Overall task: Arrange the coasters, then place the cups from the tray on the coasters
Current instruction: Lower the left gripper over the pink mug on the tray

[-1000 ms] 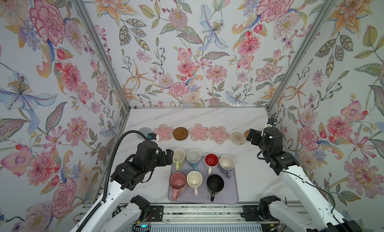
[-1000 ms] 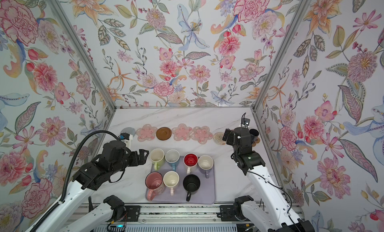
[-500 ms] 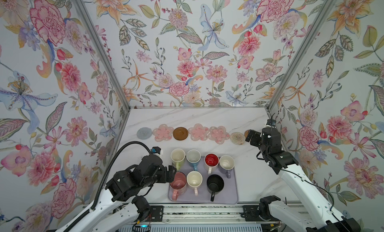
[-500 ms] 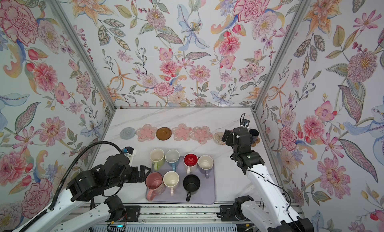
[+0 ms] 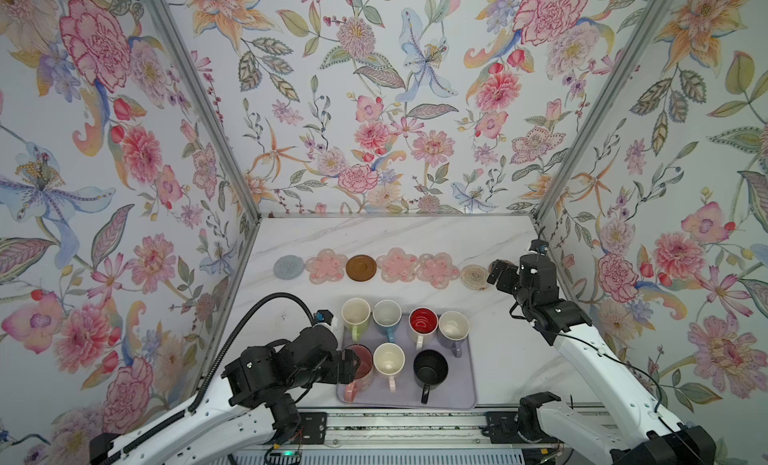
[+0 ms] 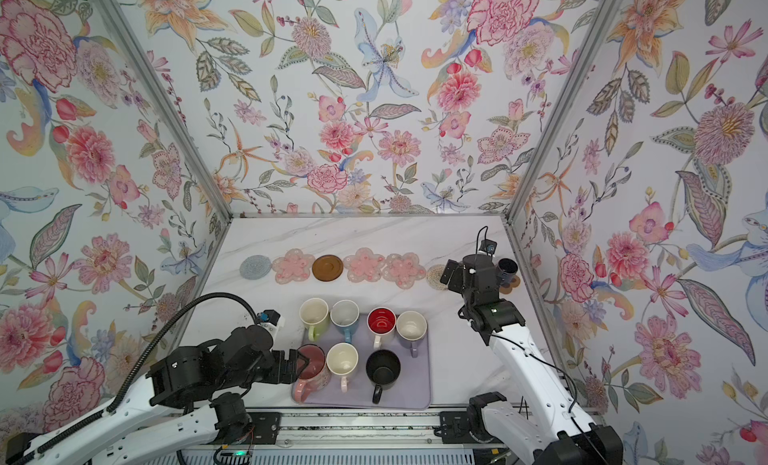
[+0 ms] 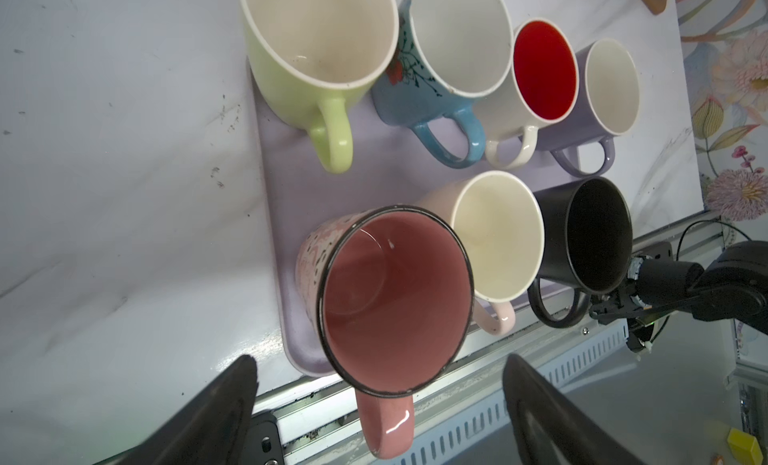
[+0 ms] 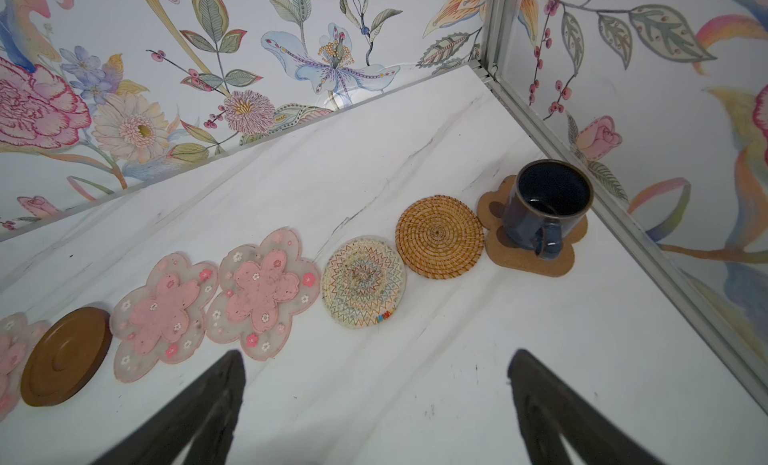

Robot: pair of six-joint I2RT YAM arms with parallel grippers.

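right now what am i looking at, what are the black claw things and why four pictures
This is a two-armed tabletop robot; each arm ends in a two-fingered claw, a gripper. Two pictures come from a camera pair overhead and show nearly the same whole scene. The other two come from cameras on the wrists, looking past the black fingers. On the marble table lies a row of coasters, from a grey round coaster to a paw-shaped coaster carrying a small navy mug. Seven mugs stand on a lavender tray. The left gripper is open at the tall pink mug, not closed on it. The right gripper is open and empty.
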